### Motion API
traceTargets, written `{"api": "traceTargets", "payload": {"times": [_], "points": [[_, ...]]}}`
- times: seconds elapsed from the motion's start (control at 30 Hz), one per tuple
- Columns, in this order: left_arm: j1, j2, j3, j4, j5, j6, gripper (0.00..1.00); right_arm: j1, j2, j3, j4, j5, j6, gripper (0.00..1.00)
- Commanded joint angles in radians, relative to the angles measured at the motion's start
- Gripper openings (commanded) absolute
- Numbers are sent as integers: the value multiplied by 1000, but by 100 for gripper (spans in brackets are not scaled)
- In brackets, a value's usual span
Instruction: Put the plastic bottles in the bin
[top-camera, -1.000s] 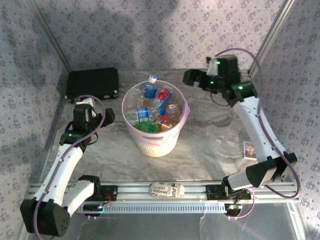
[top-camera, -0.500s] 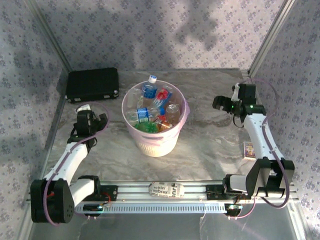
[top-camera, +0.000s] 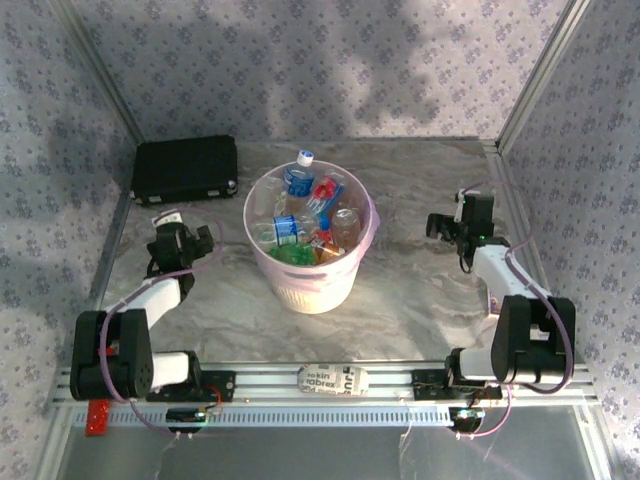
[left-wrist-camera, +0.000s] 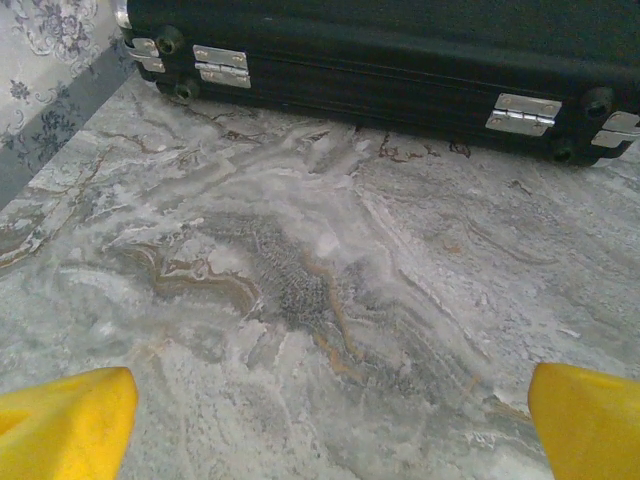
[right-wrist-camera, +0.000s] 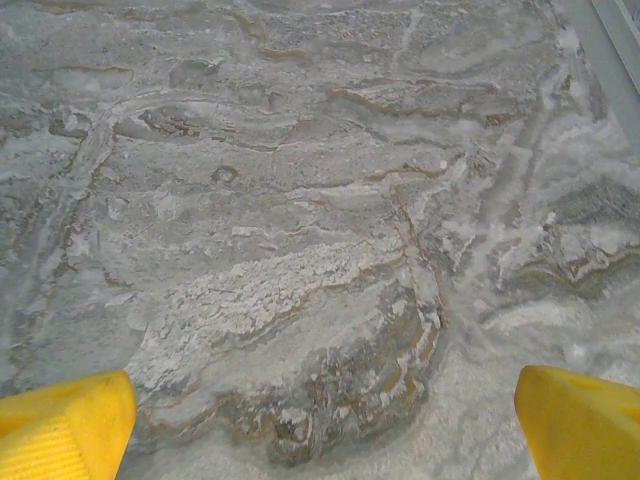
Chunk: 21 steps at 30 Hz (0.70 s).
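Both arms folded low, one each side of the bin (top-camera: 310, 285); bottles (top-camera: 300, 215) inside it. Left fingers (left-wrist-camera: 60, 425) and right fingers (right-wrist-camera: 60, 425) spread wide, holding nothing, over the desk (right-wrist-camera: 300, 250).

Pink bin (top-camera: 310, 285), grey marbled table (top-camera: 420, 285), black case (top-camera: 185, 168)

Translucent pink plastic bin (top-camera: 312, 285), clear plastic bottles (top-camera: 298, 182), matt marbled table (top-camera: 420, 285)
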Motion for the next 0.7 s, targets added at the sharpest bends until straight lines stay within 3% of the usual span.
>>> {"api": "traceTargets", "payload": {"times": [0.0,0.3,0.43,0.53,0.6,0.67], "points": [[12,60,1,143,19,37,100,18,34,-60,223,42,-55,99],[41,148,-29,340,24,48,100,97,135,-172,525,150,-110,99],[40,142,-31,329,46,60,100,111,139,-220,616,145,-131,99],[9,166,-78,436,57,100,100,83,118,-322,782,110,-108,99],[-10,281,-100,633,48,136,100,62,179,-374,918,91,-89,99],[-23,230,-51,444,32,132,100,57,156,-354,836,82,-80,99]]}}
